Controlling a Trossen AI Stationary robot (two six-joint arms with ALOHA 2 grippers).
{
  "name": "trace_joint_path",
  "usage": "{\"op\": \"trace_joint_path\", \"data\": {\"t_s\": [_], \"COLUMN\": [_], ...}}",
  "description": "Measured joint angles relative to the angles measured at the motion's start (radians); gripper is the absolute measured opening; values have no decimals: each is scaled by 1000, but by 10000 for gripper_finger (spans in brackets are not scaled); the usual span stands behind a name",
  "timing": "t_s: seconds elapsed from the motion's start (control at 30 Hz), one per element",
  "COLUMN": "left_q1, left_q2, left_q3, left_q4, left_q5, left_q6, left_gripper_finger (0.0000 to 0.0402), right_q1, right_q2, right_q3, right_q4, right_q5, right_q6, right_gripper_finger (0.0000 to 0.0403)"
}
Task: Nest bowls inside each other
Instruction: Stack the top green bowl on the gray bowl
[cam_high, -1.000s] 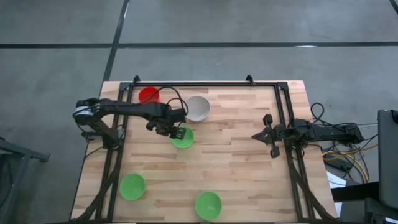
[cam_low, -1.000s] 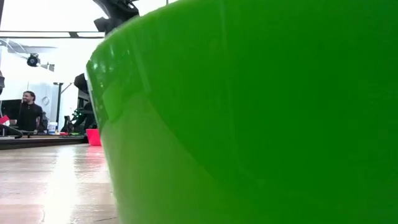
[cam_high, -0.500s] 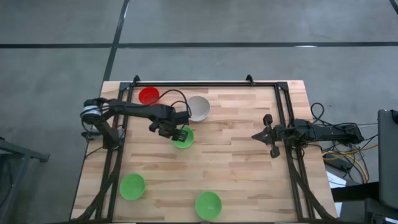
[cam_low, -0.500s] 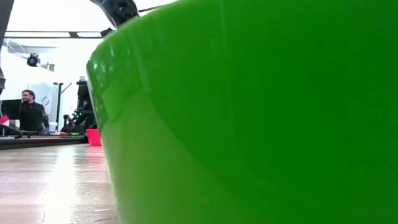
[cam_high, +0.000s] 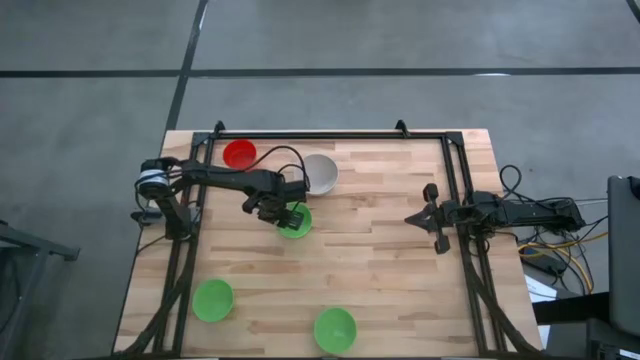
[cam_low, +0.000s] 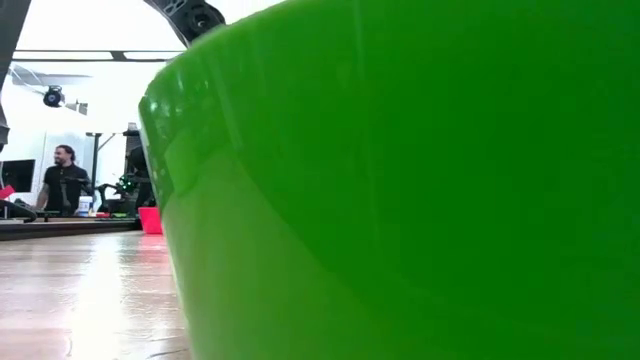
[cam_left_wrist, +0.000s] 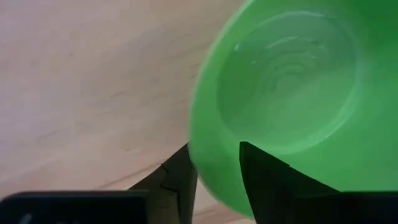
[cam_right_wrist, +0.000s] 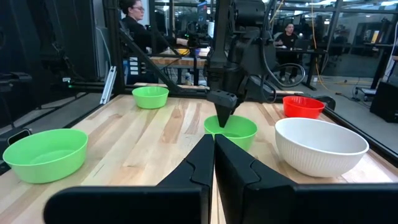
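Observation:
Three green bowls, a red one and a white one stand apart on their bases on the wooden table. My left gripper (cam_high: 283, 212) points down at the left rim of the middle green bowl (cam_high: 297, 222) and is open around it. The red bowl (cam_high: 239, 153) and the white bowl (cam_high: 319, 173) are at the far side. Two more green bowls (cam_high: 213, 299) (cam_high: 335, 327) are near the front edge. My right gripper (cam_right_wrist: 214, 155) waits shut and level at the right side. My left gripper is open around the middle green bowl's wall (cam_left_wrist: 214, 180) at the rim on the table's left side, one finger (cam_left_wrist: 183, 180) outside and one finger (cam_left_wrist: 267, 177) inside. The fingers come from above, pointing down (cam_right_wrist: 224, 115). The bowl stands upright with its base on the table.
A black frame (cam_high: 330, 135) runs along the table's far edge and down both sides. The front green bowl (cam_low: 400, 200) fills most of the low view. People and desks show in the room beyond the table. Bare wood lies between the middle bowl and my right arm.
My left gripper has come down onto the left rim of the middle green bowl, still pointing down. The bowl has stayed where it was.

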Motion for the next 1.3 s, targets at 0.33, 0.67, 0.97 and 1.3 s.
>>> {"op": "trace_joint_path", "data": {"t_s": [0.33, 0.67, 0.97, 1.3], "left_q1": [0, 0, 0, 1], "left_q2": [5, 2, -53, -110], "left_q3": [0, 0, 7, 33], "left_q4": [26, 30, 39, 34], "left_q5": [17, 26, -12, -50], "left_q6": [3, 16, 27, 54], "left_gripper_finger": [20, 6, 4, 5], "right_q1": [0, 0, 0, 0], "right_q2": [0, 0, 0, 0], "right_q3": [0, 0, 0, 0], "right_q4": [0, 0, 0, 0], "right_q5": [0, 0, 0, 0], "right_q6": [0, 0, 0, 0], "right_gripper_finger": [9, 9, 9, 9]}}
